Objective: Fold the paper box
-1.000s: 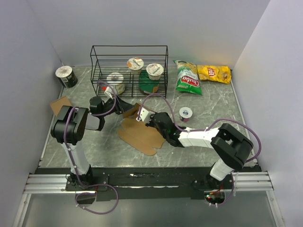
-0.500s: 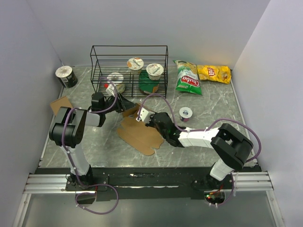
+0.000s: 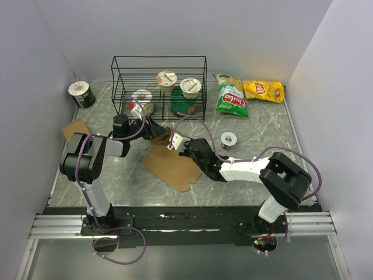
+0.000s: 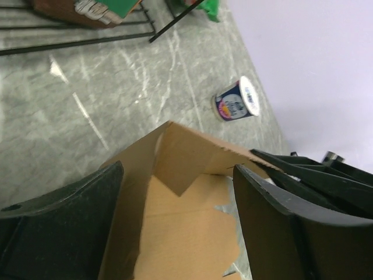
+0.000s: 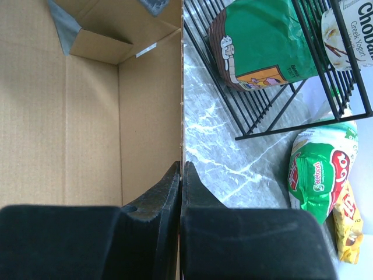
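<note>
Brown cardboard, plain and unprinted, makes up the paper box (image 3: 175,164). It lies half-opened near the middle of the grey marbled desk (image 3: 262,131), between the two arms. Most of the sheet rests flat toward the near edge with its flaps spread. The far end is lifted into a wall and a bent flap.

The right tool (image 5: 182,170) is pinched narrow on the box. In the right wrist view the upright edge of one cardboard wall runs straight into the seam between its black fingers (image 5: 154,201).

The left tool (image 4: 178,169) stands wide. The raised flap sits in the gap between its two fingers (image 4: 64,219), and no clamping shows. I cannot tell whether the left-hand finger touches the cardboard beside it.

Behind the box stands a black wire rack (image 3: 158,57) holding three yogurt cups (image 3: 166,79) and a green packet (image 3: 183,107). To the right of the rack lie a green bag (image 3: 230,96) and a yellow bag (image 3: 263,90), just beside each other against the back wall. A small cup (image 3: 228,140) lies on the desk right of the box, apart from it. A dark tub (image 3: 80,93) sits in the far left corner. A separate flat cardboard piece (image 3: 74,128) lies by the left wall, well apart from the box.
</note>
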Controlling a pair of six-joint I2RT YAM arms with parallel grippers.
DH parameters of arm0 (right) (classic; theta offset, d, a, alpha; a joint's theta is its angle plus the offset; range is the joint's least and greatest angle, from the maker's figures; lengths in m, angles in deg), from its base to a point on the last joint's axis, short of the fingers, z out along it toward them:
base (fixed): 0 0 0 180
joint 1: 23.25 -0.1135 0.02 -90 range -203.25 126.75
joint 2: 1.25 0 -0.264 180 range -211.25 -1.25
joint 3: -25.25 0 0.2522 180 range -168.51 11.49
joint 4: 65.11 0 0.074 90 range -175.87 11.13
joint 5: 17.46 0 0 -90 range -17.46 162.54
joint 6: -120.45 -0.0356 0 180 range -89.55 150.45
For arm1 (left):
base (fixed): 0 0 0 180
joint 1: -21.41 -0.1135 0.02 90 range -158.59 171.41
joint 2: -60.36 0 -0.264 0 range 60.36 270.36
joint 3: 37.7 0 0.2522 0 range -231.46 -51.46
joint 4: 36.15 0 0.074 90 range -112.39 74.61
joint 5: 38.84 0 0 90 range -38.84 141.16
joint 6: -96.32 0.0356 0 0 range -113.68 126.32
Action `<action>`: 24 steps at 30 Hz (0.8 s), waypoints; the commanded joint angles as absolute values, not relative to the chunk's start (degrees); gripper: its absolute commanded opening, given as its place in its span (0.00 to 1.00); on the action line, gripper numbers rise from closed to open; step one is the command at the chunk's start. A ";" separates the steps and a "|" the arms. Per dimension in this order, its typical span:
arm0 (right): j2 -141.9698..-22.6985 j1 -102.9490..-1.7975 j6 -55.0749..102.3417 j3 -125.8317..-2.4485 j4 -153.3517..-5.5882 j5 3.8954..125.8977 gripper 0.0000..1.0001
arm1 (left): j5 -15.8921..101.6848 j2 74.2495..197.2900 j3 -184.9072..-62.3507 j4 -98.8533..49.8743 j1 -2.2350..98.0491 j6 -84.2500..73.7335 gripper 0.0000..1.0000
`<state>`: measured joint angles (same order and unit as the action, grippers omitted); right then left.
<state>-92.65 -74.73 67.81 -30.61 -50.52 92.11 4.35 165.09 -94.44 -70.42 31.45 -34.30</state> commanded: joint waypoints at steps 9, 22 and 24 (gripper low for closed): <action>-96.70 -76.59 69.21 -31.84 -51.55 94.24 0.00 | -1.40 167.58 -95.58 -89.97 30.99 -51.68 0.83; -101.36 -80.20 77.55 -30.87 -47.24 100.31 0.00 | 4.93 166.45 -100.50 -67.75 31.16 -40.62 0.72; -102.15 -80.46 78.69 -31.04 -47.15 100.92 0.00 | 5.71 165.49 -100.42 -65.55 31.25 -40.35 0.72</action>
<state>-98.83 -79.04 77.89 -31.53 -44.81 102.27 3.80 168.96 -98.99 -72.56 30.97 -44.03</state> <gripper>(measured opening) 0.043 0.722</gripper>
